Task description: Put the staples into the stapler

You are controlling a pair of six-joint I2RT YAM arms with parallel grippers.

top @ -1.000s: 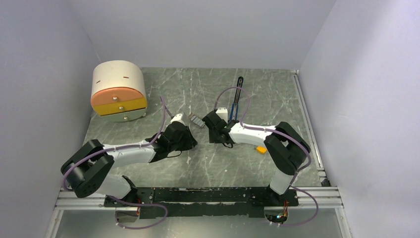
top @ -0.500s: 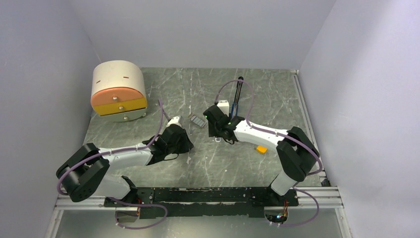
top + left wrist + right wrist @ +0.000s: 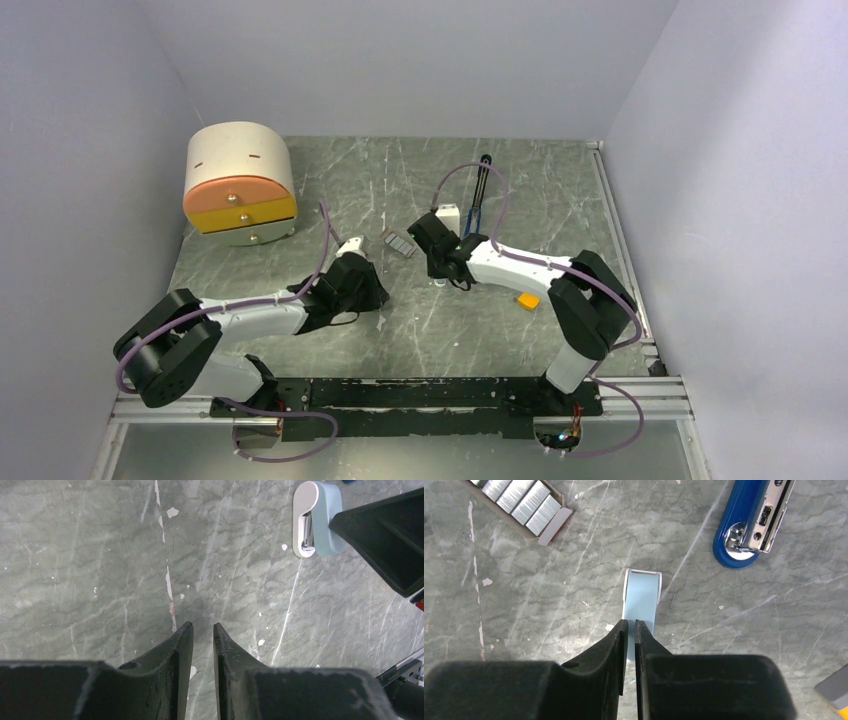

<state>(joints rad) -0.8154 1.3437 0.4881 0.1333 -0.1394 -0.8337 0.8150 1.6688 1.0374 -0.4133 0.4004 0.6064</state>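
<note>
The staples (image 3: pixel 521 500) are grey ribbed strips in an open cardboard box, upper left in the right wrist view; from above they (image 3: pixel 398 243) lie between the two arms. The blue stapler (image 3: pixel 749 525) lies opened at upper right, and its long black arm (image 3: pixel 478 195) stretches toward the back wall. My right gripper (image 3: pixel 631 622) is shut to a thin slit with nothing in it, hovering over the near end of a pale-blue piece (image 3: pixel 642 597). My left gripper (image 3: pixel 203 626) hangs over bare table, its jaws a narrow gap apart and empty.
A round cabinet (image 3: pixel 240 185) with orange and yellow drawers stands at the back left. An orange block (image 3: pixel 527 300) lies under the right forearm. The pale-blue piece (image 3: pixel 315 520) and the right gripper's black body (image 3: pixel 390 545) are close to the left gripper. A loose staple (image 3: pixel 672 600) lies beside the piece.
The right gripper has risen a little and its jaws have come together. The left arm has drawn back a little toward the near left.
</note>
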